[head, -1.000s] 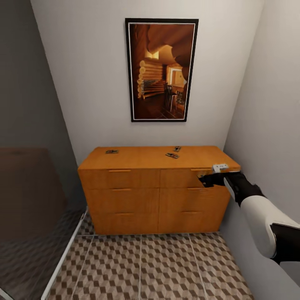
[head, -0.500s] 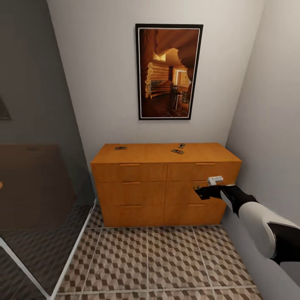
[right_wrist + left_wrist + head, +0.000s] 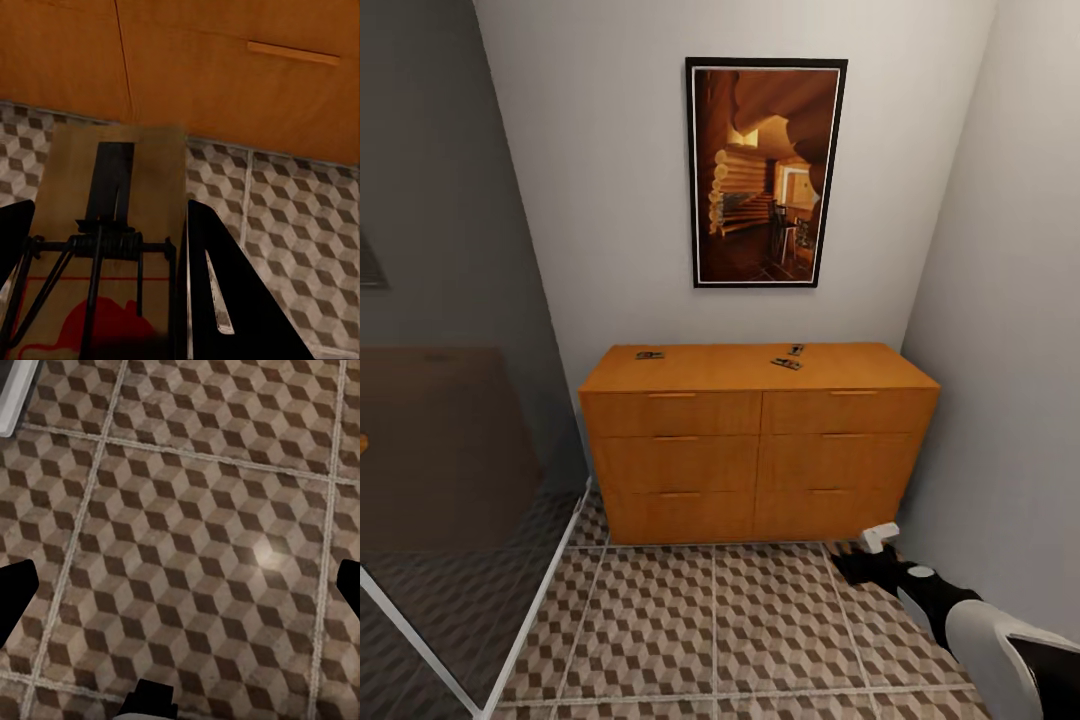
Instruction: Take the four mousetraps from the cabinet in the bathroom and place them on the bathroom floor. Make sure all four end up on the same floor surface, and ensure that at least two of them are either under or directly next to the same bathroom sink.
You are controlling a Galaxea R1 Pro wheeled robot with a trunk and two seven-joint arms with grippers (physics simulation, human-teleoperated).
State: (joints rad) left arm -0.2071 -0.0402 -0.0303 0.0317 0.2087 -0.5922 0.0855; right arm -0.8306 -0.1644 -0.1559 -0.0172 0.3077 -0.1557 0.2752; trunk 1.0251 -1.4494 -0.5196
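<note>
Cube-patterned brown and cream tile floor (image 3: 710,620) is filling the lower frame. Low orange-brown wooden cabinet (image 3: 755,445) sitting mid-frame, three small wooden mousetraps on its top: (image 3: 650,355), (image 3: 785,364), (image 3: 795,350). Right gripper (image 3: 865,565), lower right, is clamping a fourth flat wooden mousetrap (image 3: 105,247) well above the tiles. Left gripper (image 3: 180,585) is hanging open over floor. Risk: no sink visible here, so releasing now is likely missing the sink condition.

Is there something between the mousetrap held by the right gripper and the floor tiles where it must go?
Nothing visible. The right gripper holds the mousetrap well above bare bathroom floor, in front of the cabinet.
</note>
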